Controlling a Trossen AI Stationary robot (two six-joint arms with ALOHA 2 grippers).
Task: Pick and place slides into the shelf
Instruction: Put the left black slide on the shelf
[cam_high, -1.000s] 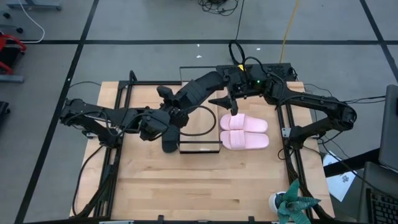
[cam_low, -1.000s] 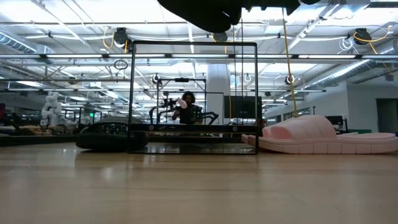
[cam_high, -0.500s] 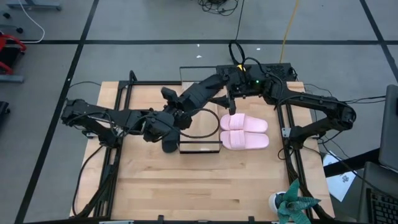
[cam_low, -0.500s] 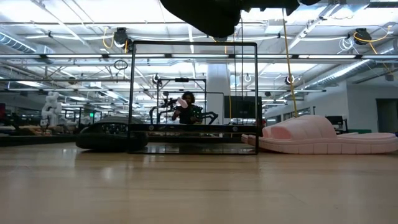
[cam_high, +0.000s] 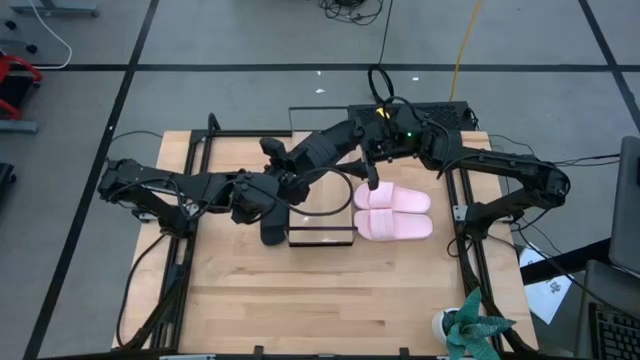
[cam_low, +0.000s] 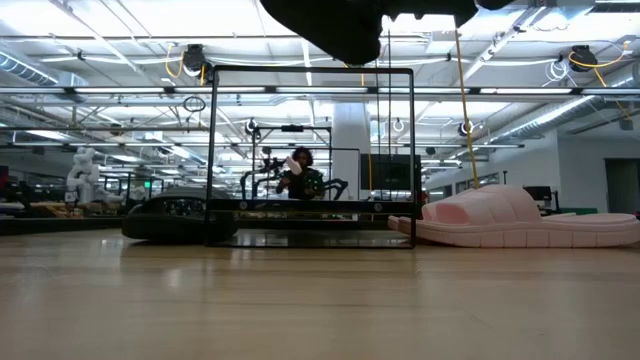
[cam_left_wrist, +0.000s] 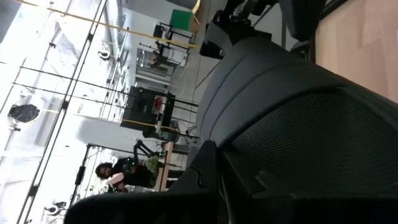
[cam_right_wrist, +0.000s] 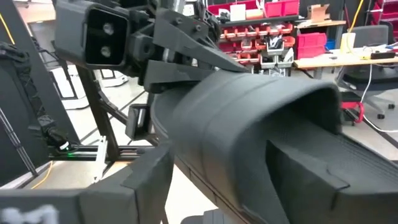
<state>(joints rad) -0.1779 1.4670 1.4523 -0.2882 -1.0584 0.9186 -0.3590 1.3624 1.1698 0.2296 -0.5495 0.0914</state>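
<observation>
The left gripper holds 1 black slide in the air above the shelf, near the table's far edge.

The left gripper (cam_high: 283, 178) is clamped on one end and the still open right gripper (cam_high: 345, 143) is closing on the other end of the raised black slide (cam_high: 318, 152), which slants over the black-framed shelf (cam_high: 322, 236); both wrist views are filled by its dark strap and sole. The second black slide (cam_high: 271, 232) lies on the wooden table (cam_high: 320, 300), touching the shelf's left end. The 2 pink slides (cam_high: 393, 211) lie side by side just beside the shelf's right end, towards the table's right edge.
</observation>
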